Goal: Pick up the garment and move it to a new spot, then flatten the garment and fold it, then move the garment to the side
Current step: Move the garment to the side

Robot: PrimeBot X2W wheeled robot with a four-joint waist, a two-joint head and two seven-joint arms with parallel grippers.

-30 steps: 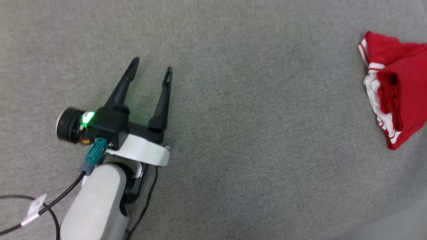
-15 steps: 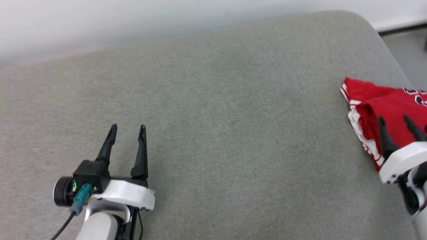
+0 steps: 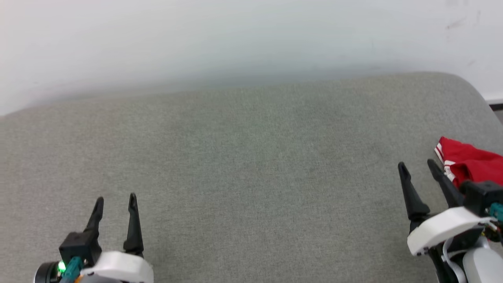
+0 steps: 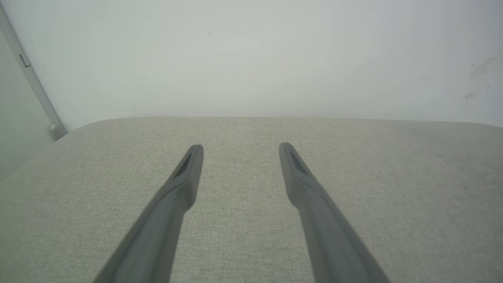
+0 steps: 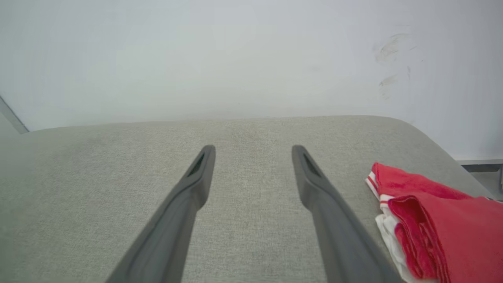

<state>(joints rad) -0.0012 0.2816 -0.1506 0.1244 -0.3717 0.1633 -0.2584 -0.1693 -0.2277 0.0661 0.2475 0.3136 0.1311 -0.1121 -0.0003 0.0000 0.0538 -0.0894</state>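
Grey woven upholstery (image 3: 251, 157) ran from a pale wall (image 3: 235, 39) to a rounded corner on the robot's right. Near that corner lay a red, thin-fabric garment (image 3: 467, 163) with white striped trim, folded into a loose bundle. The right gripper (image 3: 415, 164) hovered just beside it, dark fingers spread wide and holding nothing. The left gripper (image 3: 116, 198) hung well apart over bare cushion, equally wide and empty.

The bundle seemed close to the cushion's edge. A careless sideways sweep of the right arm could catch the trim, drag the soft layers apart, or nudge the fold over the edge. Pinching only the top layer would probably unfold it.
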